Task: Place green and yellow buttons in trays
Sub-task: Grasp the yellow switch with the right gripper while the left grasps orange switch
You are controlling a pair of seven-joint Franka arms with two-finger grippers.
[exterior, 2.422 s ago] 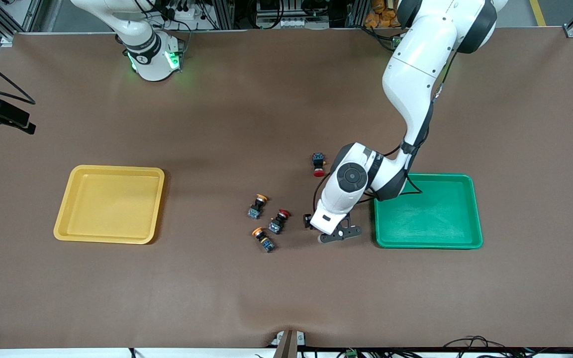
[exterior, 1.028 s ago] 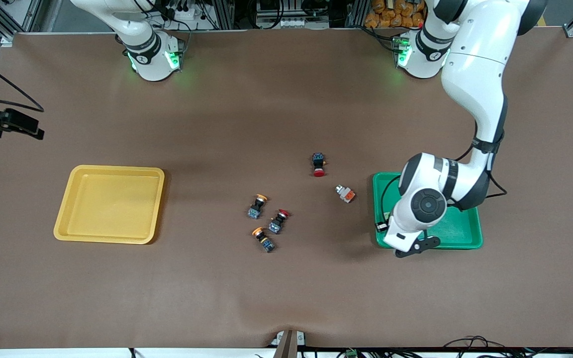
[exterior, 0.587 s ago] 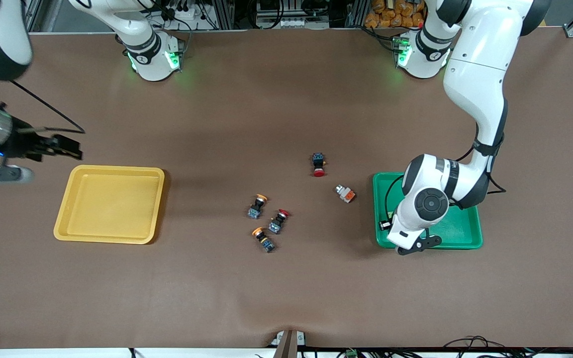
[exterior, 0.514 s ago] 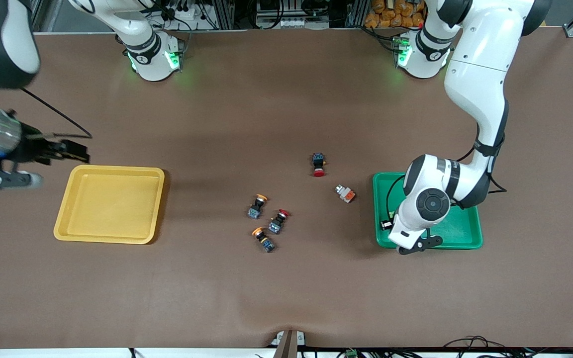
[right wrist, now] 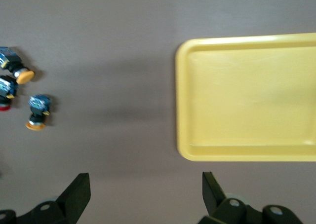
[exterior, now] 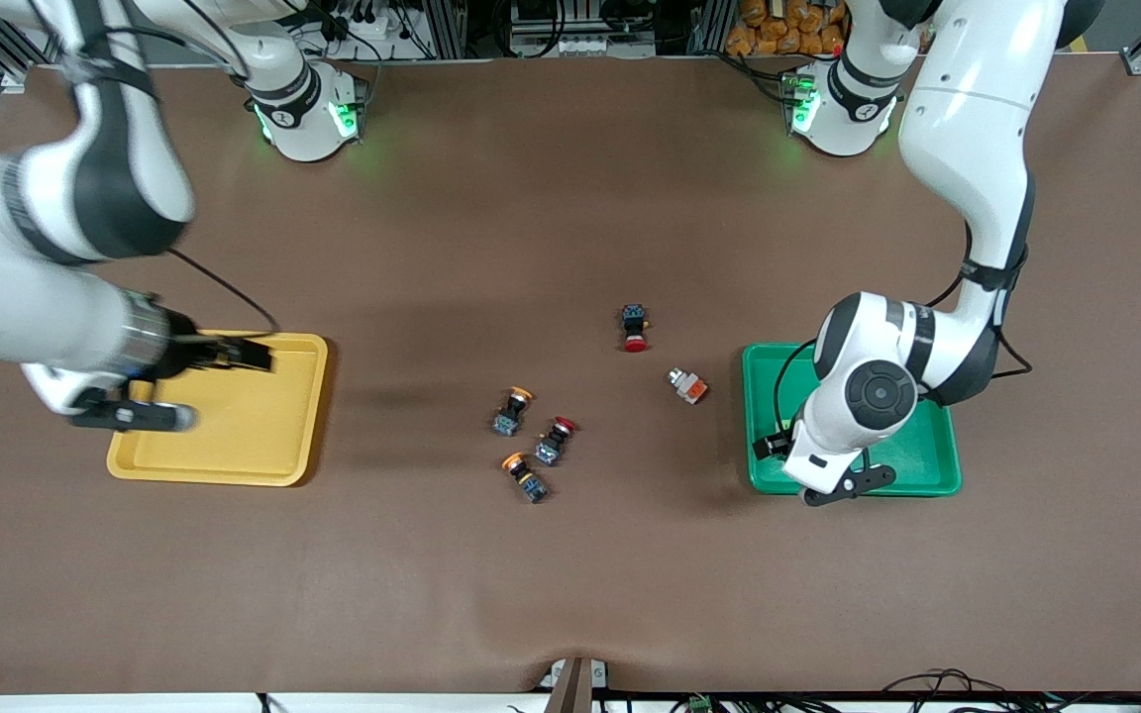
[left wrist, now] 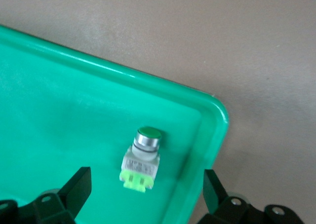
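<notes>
Desk (exterior: 570, 555) showing plain brown. Trays: one yellow (exterior: 305, 416), one green (exterior: 932, 465). Button in green tray (left wrist: 141, 158) showing green cap, white body, light-green block. Two buttons showing yellow-orange caps (exterior: 512, 410) (exterior: 523, 476); two showing red caps (exterior: 557, 440) (exterior: 635, 328); one white-and-orange (exterior: 687, 384).

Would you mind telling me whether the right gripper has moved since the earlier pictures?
Yes. The right gripper came in from the table's edge at the right arm's end and now hangs open over the yellow tray.
</notes>
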